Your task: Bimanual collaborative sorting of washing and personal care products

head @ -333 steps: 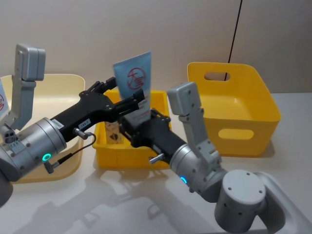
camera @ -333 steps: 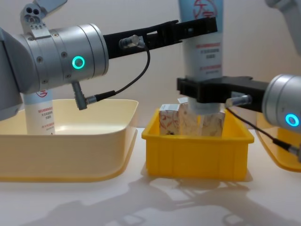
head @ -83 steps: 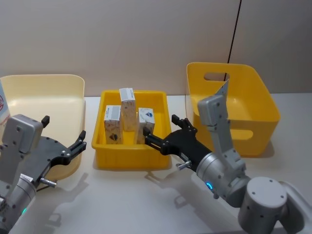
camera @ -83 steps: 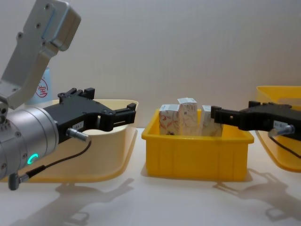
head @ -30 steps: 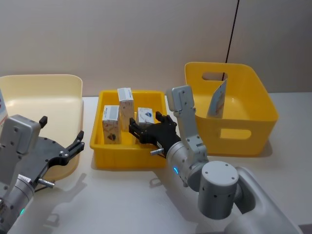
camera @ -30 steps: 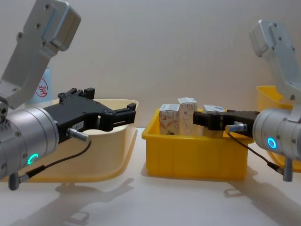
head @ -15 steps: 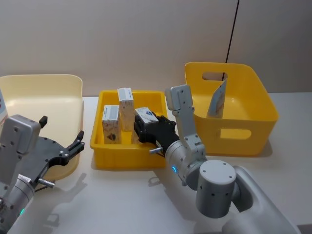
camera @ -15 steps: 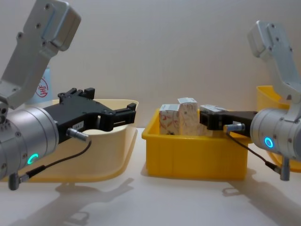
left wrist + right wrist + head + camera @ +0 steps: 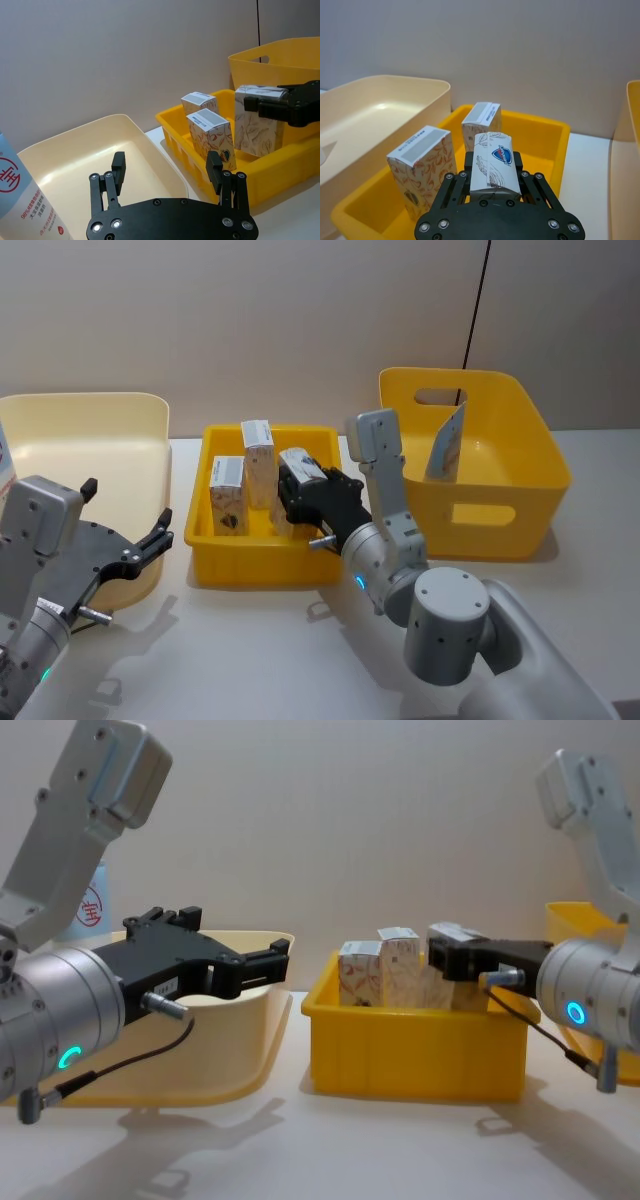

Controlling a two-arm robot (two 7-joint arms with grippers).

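My right gripper (image 9: 302, 490) (image 9: 494, 175) (image 9: 468, 958) is shut on a small white carton (image 9: 296, 464) (image 9: 493, 160) (image 9: 450, 937) with a blue logo, held just above the floor of the yellow tray (image 9: 255, 570) (image 9: 415, 1045). Two more cartons (image 9: 258, 448) (image 9: 227, 494) stand upright in the tray to its left. A white tube (image 9: 447, 445) leans inside the big yellow bin (image 9: 500, 490). Another white tube (image 9: 25, 192) (image 9: 90, 906) with a red logo stands in the cream bin (image 9: 90, 430). My left gripper (image 9: 127, 504) (image 9: 166, 167) (image 9: 250, 960) hangs open over the cream bin's near right corner, holding nothing.
The three containers stand in a row: the cream bin (image 9: 200, 1050) on the left, the tray in the middle, the big yellow bin (image 9: 575, 915) on the right. A plain wall stands close behind them. White tabletop lies in front of the row.
My right gripper has shut on the carton at the tray's right side and lifted it a little. The left arm has not moved.
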